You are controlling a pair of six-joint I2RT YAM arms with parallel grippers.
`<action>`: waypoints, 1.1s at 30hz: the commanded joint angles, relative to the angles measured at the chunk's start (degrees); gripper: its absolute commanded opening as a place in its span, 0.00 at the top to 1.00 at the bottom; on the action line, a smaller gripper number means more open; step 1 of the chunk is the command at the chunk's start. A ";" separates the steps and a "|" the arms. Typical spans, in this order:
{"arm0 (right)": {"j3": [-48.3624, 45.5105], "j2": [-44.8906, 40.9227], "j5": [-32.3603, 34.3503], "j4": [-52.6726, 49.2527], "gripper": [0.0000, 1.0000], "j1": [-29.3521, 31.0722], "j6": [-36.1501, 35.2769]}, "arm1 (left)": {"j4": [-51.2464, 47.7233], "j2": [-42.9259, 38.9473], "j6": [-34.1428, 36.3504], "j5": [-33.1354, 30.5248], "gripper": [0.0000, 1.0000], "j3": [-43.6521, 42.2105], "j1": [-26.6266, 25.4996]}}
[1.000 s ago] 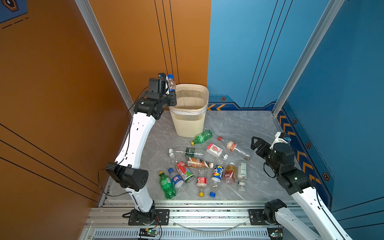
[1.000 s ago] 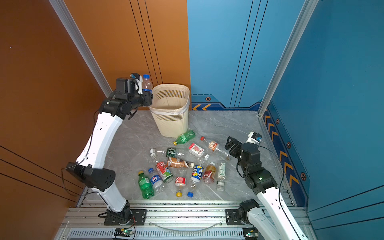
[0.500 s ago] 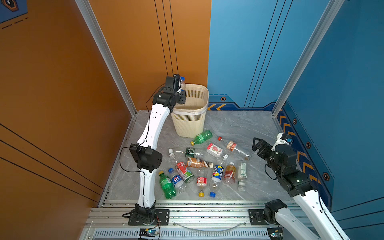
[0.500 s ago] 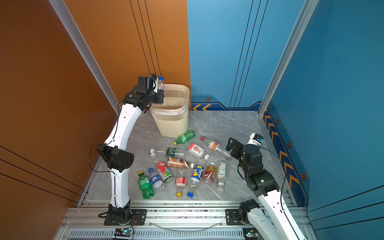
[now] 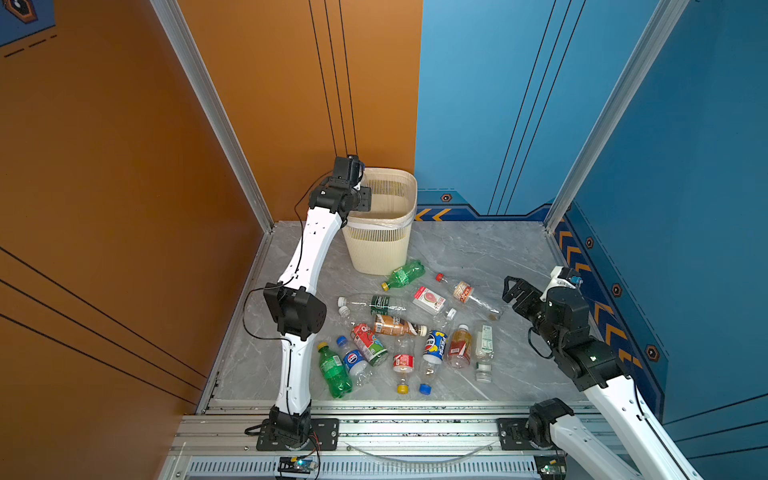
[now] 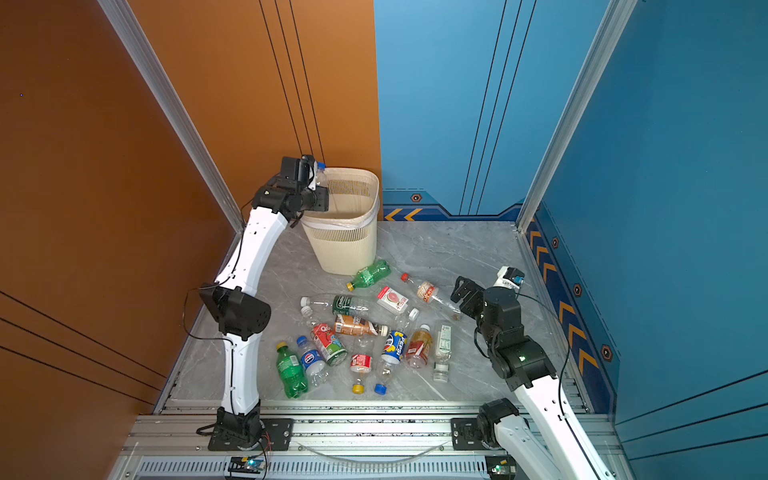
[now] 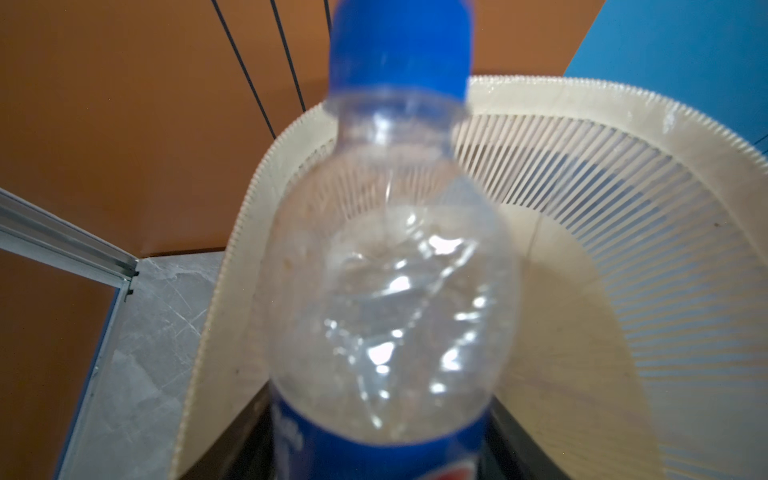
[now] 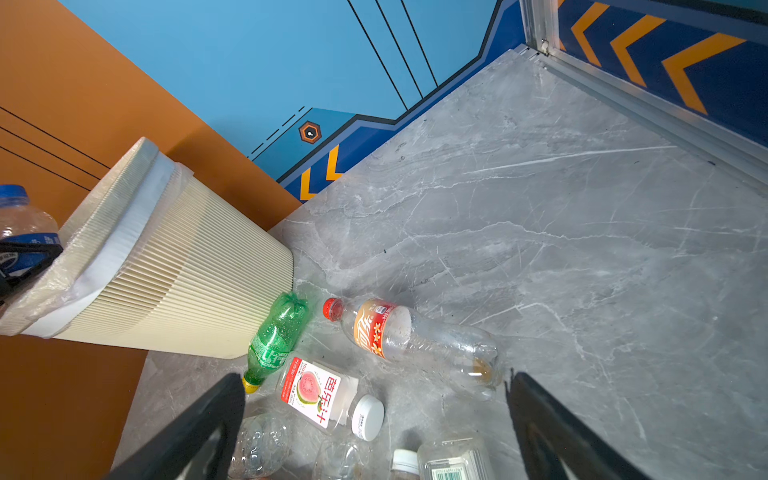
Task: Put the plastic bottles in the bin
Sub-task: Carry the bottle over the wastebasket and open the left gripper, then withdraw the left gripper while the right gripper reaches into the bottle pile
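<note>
The cream slatted bin (image 5: 386, 249) (image 6: 347, 249) stands at the back left. My left gripper (image 5: 360, 176) (image 6: 316, 178) is up at its near-left rim (image 7: 582, 97). A clear Pepsi bottle (image 7: 390, 270) (image 6: 321, 171) with a blue cap stands upright between the jaws, over the bin's opening. It fills the left wrist view, and whether the jaws still press on it does not show. Several plastic bottles (image 5: 395, 332) (image 6: 361, 332) lie on the floor. My right gripper (image 5: 513, 291) (image 8: 374, 415) hangs open above a red-capped bottle (image 8: 399, 332) and a guava-label bottle (image 8: 320, 392).
The grey marble floor (image 5: 478, 257) is bare behind and right of the bottles. Orange wall panels (image 5: 124, 208) close the left side and blue panels (image 5: 685, 208) the right. The aluminium base rail (image 5: 395, 428) runs along the front.
The left arm has swung right and brought the Pepsi bottle from left of the bin to over its rim. The right gripper has barely moved.
</note>
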 commanded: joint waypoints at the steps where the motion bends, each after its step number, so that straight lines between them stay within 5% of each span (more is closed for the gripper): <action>1: -0.29 0.88 -0.65 -0.70 0.00 -0.43 0.93 | -0.50 -2.88 -0.73 -1.43 0.15 1.08 0.50; 5: 0.10 2.27 -1.33 -0.87 0.00 -0.43 1.09 | -0.43 -6.21 -1.77 0.62 0.01 1.59 0.43; 13: 2.24 6.76 -2.75 -2.75 0.00 1.09 1.69 | -0.10 -19.14 -4.67 4.86 0.02 -5.48 0.08; 16: 3.50 8.68 -1.78 -5.77 0.00 3.48 2.16 | 2.27 -28.27 -5.28 4.96 0.03 -18.90 -0.50; 24: 3.14 10.47 1.77 -12.01 0.02 14.15 7.51 | 21.04 -64.70 -17.35 2.13 0.02 -76.15 -0.31; 28: 1.98 10.60 3.99 -14.34 0.03 20.64 11.66 | 21.23 -77.40 -22.58 0.38 0.02 -91.00 1.16; 33: -0.18 11.02 6.32 -16.59 0.04 29.20 17.37 | 18.56 -84.41 -23.87 0.63 0.02 -96.56 3.47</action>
